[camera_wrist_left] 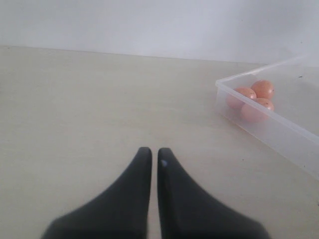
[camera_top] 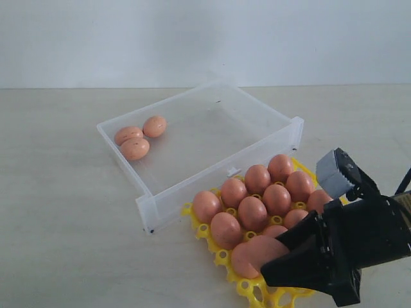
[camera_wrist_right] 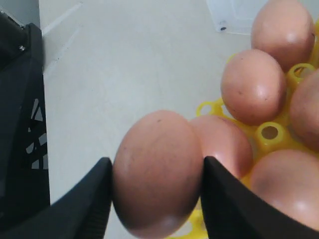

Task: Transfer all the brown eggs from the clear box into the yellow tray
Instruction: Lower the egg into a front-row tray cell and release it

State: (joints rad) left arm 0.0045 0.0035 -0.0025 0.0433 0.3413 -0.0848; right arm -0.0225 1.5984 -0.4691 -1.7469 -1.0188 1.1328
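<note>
The right gripper [camera_wrist_right: 155,172] is clamping one brown egg [camera_top: 258,249] across its width, a black finger pressing on each side, and is holding it over the near end of the yellow tray [camera_top: 253,293]. A seated egg [camera_wrist_right: 227,142] is lying just behind the held one, so close that the two are appearing to touch in the right wrist view; whether they really are cannot be told. More seated eggs [camera_top: 252,212] are filling the cups beyond it in rows and crowding that end of the tray. The clear box [camera_top: 186,183] is sitting just beside the tray's far edge, with three brown eggs [camera_top: 138,139] clustering in its far left corner. The left gripper [camera_wrist_left: 153,154] is hanging over the bare table [camera_top: 64,224] with its fingers nearly together and nothing between them. The right arm [camera_top: 366,237] is covering the tray's right corner, and the held egg is hiding the cup beneath it.
</note>
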